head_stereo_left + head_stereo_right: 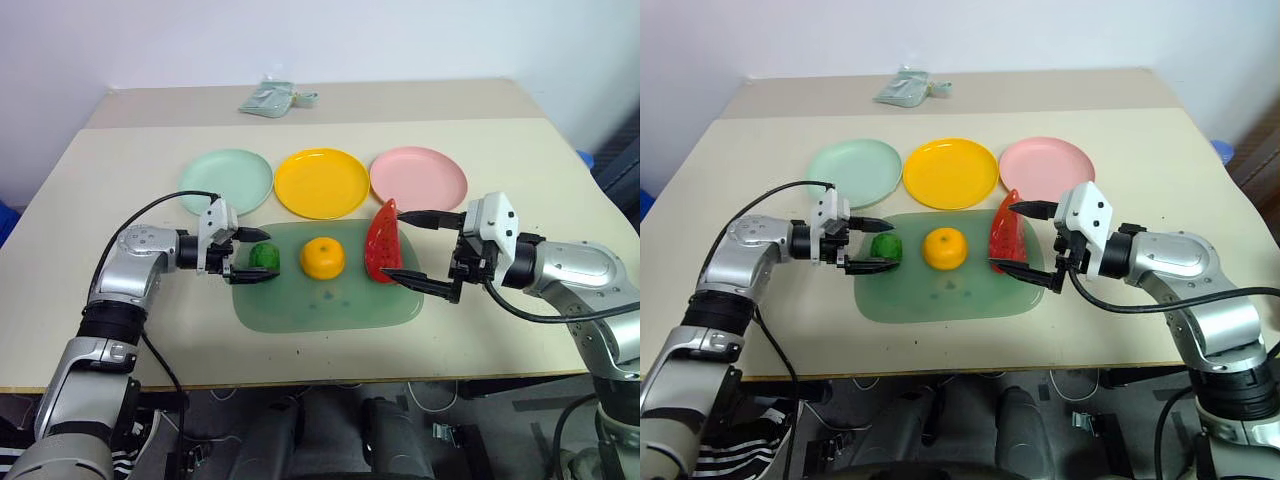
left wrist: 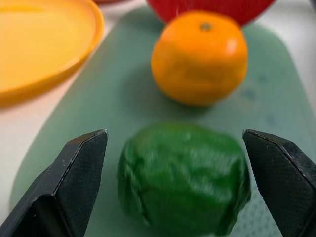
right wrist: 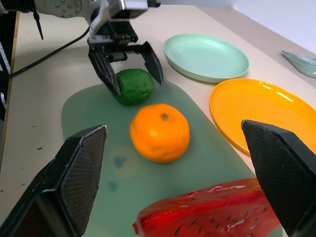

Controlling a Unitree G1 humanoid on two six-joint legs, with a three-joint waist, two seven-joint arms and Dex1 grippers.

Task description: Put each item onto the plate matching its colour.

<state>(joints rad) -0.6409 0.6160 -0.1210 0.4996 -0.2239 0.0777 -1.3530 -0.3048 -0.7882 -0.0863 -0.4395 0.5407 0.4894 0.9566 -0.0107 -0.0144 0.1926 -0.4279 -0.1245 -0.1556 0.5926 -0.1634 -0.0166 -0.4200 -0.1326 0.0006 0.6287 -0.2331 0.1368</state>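
A wide beige tabletop (image 1: 90,180) carries everything. Toward its near side lies a large translucent green rounded-rectangle board (image 1: 330,305). Beyond the board, three round shallow plastic plates stand in a row: a pale mint green plate (image 1: 227,180) on the left, a yellow plate (image 1: 321,182) in the middle and a pink plate (image 1: 418,177) on the right, all bare.

The right gripper (image 1: 408,246) hangs at the board's right end with its two black fingers spread wide, one on the far side and one on the near side of a red watermelon-like toy wedge (image 1: 381,243), which stands on its edge on the board; no finger is seen to press on it. The left gripper (image 1: 252,254) reaches in from the left, its fingers also apart, straddling a dark green round toy lump (image 1: 265,256) that sits on the board's left part, with a gap on each side of it in the left wrist view. Between lump and wedge an orange toy fruit (image 1: 322,257) rests on the board. At the table's far edge lies a small pale-green plastic pouch (image 1: 268,98).
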